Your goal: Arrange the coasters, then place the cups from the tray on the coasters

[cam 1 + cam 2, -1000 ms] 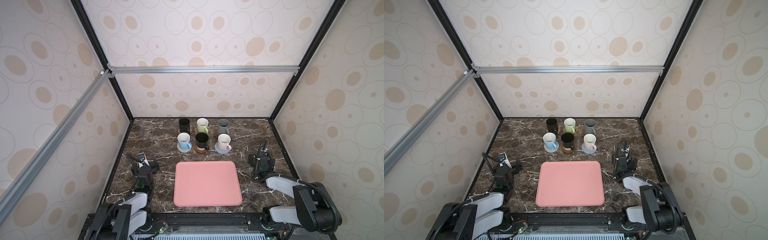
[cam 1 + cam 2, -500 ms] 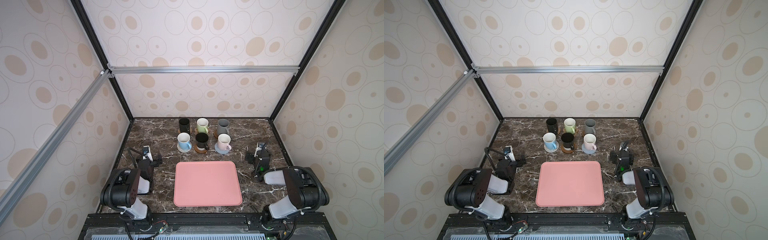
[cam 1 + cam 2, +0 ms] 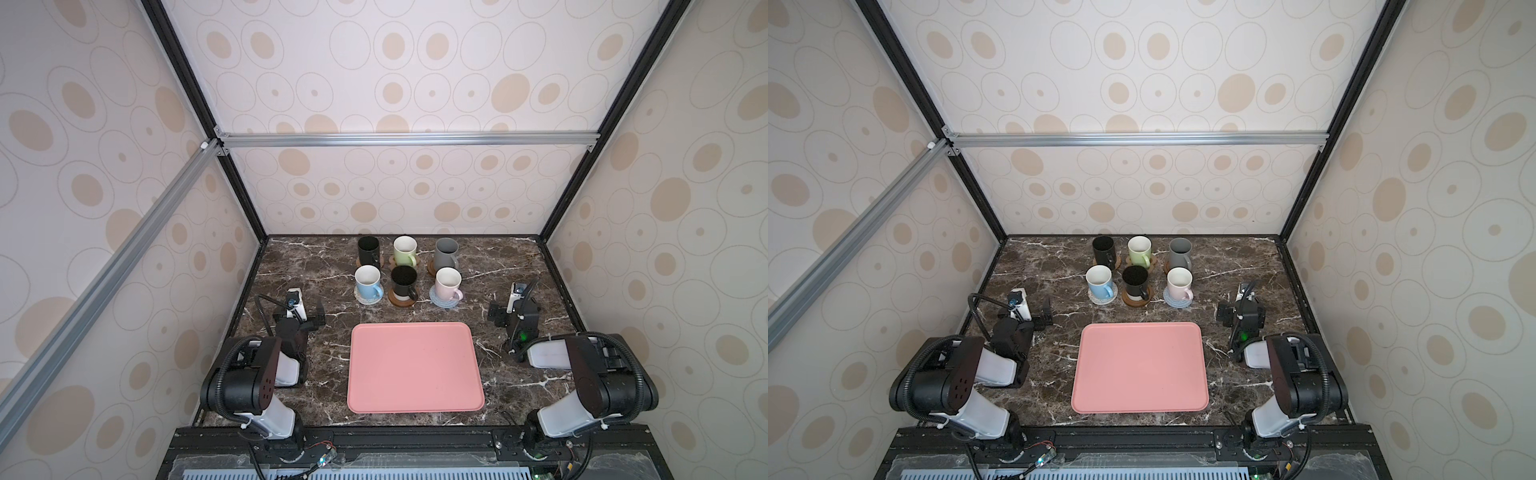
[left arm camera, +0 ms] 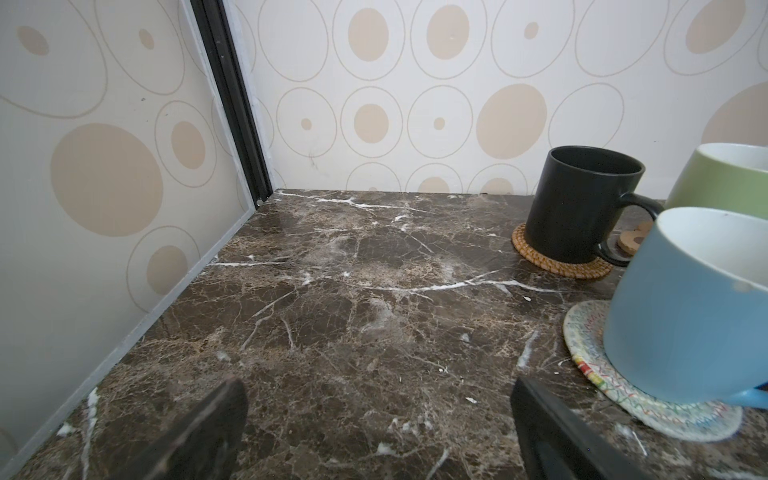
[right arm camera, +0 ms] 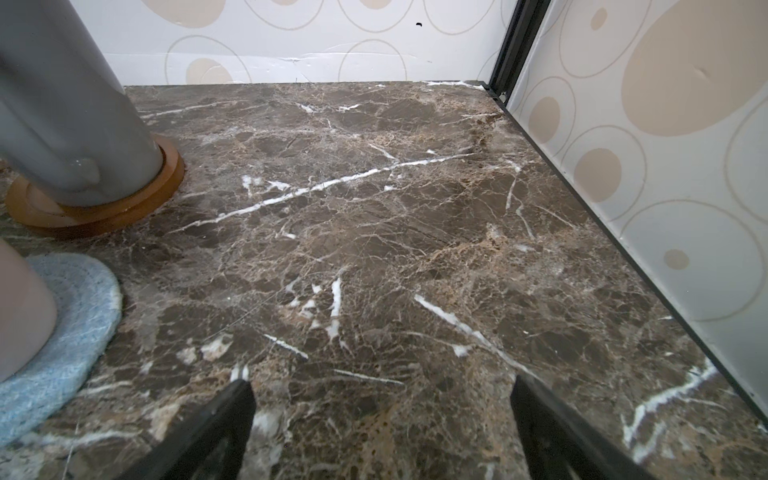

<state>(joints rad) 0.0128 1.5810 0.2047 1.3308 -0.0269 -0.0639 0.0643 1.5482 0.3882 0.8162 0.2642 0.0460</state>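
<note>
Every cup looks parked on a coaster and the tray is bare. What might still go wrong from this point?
1. The open left gripper sits close beside the light blue cup and its pale multicoloured coaster; a sideways swing might nudge them.
2. The open right gripper is near the pink cup on the grey-blue coaster, so the same hazard applies.
3. The cups stand tightly in two rows, so one knocked cup may strike its neighbour.

tabletop (image 3: pixel 316 266): dark marble | walls (image 3: pixel 415 62): beige circle pattern | crossbar (image 3: pixel 415 139): aluminium
</note>
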